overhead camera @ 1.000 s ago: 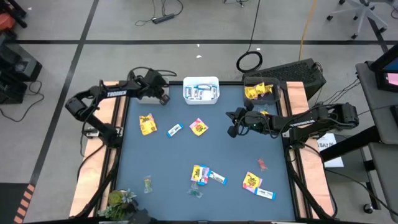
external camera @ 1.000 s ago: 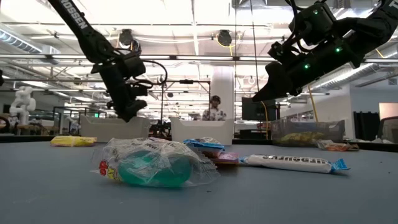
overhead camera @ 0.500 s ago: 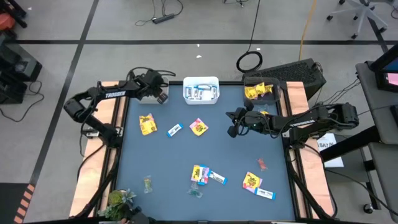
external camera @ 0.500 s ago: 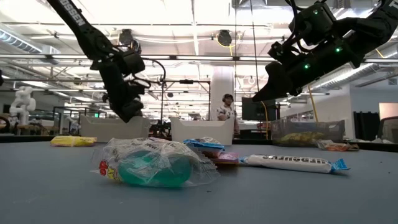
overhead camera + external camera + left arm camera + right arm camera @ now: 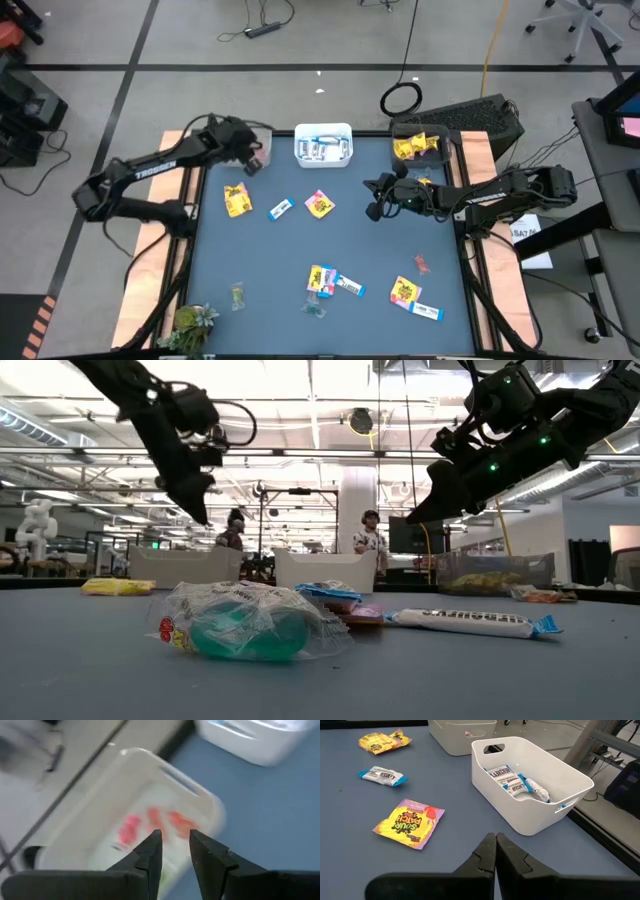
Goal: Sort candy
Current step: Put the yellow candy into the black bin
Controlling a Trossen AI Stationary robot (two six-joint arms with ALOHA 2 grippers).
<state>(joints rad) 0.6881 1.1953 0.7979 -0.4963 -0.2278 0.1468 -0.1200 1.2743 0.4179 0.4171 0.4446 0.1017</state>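
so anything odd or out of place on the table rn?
One thing: a green leafy plant-like item sits at the table's near-left corner, and it isn't candy. The loose candy, like the yellow packet mid-table, is just unsorted. Nothing looks spilled or damaged.

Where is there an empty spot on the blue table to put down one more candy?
The widest bare patch is mid-table, between the yellow packet and the candy pile near the front edge. Another lies at the left, below the yellow packet. The back edge is crowded: white bin, yellow-candy bin, left hand, right hand.
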